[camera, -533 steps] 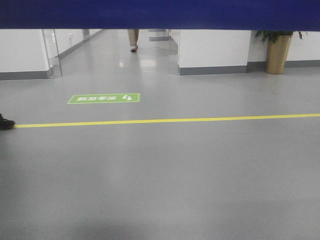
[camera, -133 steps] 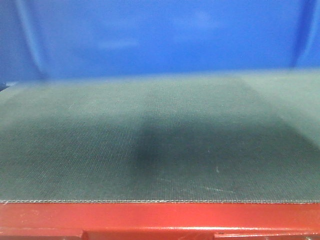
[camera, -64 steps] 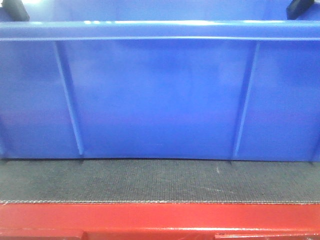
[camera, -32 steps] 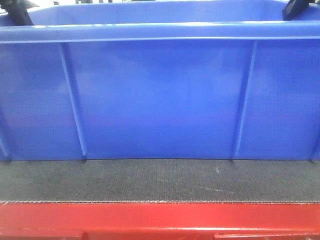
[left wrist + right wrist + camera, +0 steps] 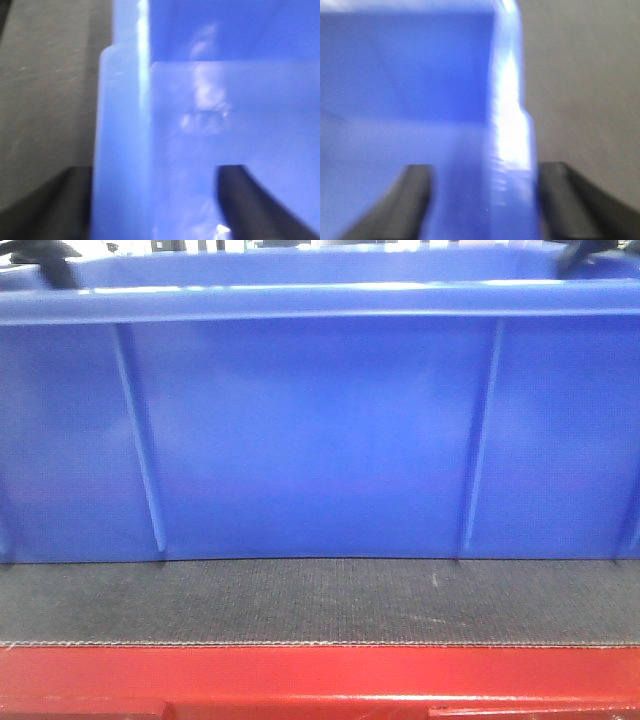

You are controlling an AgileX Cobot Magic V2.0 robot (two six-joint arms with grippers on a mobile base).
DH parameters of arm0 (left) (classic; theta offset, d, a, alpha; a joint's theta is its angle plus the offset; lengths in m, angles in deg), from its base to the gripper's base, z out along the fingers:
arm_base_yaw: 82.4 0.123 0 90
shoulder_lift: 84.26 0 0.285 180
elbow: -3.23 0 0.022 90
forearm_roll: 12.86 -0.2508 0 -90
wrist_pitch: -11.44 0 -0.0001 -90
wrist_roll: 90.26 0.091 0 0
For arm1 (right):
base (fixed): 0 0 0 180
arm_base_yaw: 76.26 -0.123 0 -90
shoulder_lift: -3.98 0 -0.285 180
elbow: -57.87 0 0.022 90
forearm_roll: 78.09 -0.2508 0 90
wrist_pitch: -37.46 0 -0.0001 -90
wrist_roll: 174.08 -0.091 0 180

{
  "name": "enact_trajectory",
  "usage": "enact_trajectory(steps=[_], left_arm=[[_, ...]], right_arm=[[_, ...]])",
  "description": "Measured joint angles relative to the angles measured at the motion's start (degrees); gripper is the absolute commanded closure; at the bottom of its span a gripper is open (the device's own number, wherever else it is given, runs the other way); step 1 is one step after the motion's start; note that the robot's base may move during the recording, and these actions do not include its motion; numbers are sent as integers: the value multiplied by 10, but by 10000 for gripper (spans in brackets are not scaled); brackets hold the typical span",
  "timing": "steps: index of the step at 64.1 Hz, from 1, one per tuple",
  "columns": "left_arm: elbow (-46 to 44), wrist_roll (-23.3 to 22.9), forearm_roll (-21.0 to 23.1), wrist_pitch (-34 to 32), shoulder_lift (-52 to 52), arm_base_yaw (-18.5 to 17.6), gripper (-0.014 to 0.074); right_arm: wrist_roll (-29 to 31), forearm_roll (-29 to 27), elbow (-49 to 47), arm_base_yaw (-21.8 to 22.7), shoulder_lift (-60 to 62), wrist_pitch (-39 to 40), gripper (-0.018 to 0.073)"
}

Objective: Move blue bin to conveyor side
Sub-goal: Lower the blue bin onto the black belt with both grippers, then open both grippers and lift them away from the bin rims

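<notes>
One blue bin (image 5: 320,440) sat on the conveyor side (image 5: 320,600), contents unseen. Left gripper (image 5: 155,210) and right gripper (image 5: 485,205) jaws straddled its side rims, spread apart.

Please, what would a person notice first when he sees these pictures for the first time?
The blue bin fills almost the whole front view, standing on the dark woven conveyor belt above its red frame. In each wrist view, dark gripper fingers straddle a bin wall, one finger on each side.
</notes>
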Motion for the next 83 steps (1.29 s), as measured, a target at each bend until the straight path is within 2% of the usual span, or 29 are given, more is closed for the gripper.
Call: enact_trajectory(steps=[4,17,22,27,32,36,39,42,47,68,74,83], left_arm=[[-1,0,2,-7,0,-2,84],[-20,1,3,-12,5,-2,93],[-34,1,5,-12,14,-4,138],[-53,1,5,-8,30,-4,280],[-75,2,6,-2,48,-4,497],[-92,2,6,0,63,-4,645],[-101,2,6,2,75,-4,606],[-107,2,6,2,86,-4,581],[-114,2,7,2,101,-4,582],[-115,2,8,16,150,-4,584],[-86,2,10,10,174,-4,584],[11,2,13,-34,220,-4,584]], right_arm=[[1,-1,-2,-2,0,15,57],[2,-2,-30,-3,5,14,62],[2,-2,-45,-3,17,8,64],[4,-2,-62,-3,34,1,124],[4,-2,-82,-3,56,-13,284],[4,-2,-94,-3,73,-26,453],[4,-2,-101,-3,84,-31,595],[4,-2,-103,-3,97,-32,671],[4,-2,-104,-3,112,-31,627],[4,-2,-105,-3,160,-54,647],[4,-2,-88,-3,175,-56,647],[4,-2,-17,-3,210,-42,647]])
